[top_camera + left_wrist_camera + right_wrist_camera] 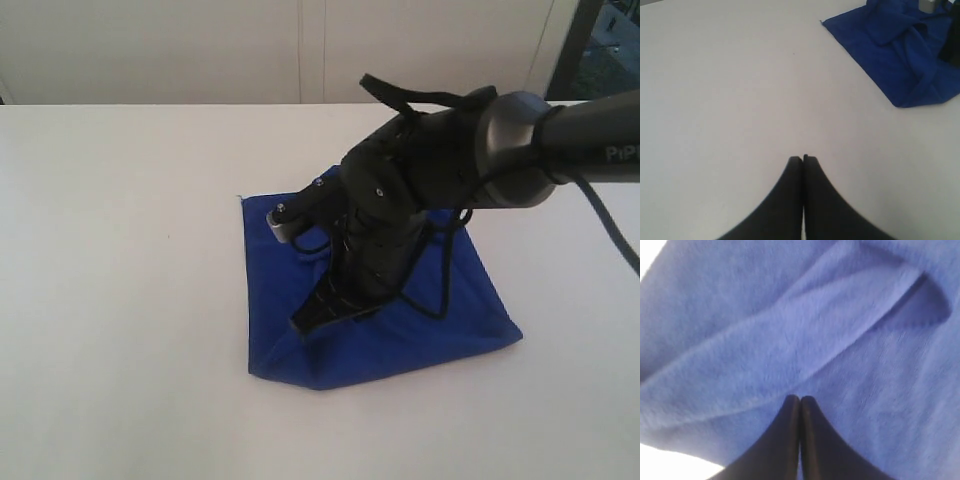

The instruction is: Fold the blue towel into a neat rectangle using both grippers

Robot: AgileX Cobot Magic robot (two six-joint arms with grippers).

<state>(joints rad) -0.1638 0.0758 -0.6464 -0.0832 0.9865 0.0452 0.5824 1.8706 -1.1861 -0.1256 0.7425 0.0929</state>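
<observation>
One towel (470,320) — left fingers (785,205), right fingers (782,445).

White tabletop (120,250) ran back to a pale wall (150,50), blue towel (400,340) lay directly on it near the middle, rumpled, loosely folded, edges uneven

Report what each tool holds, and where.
Left tool: nothing, shut over the table. Right tool: shut, down at the towel beside a fold; no cloth shows between its jaws, so probably nothing.
</observation>
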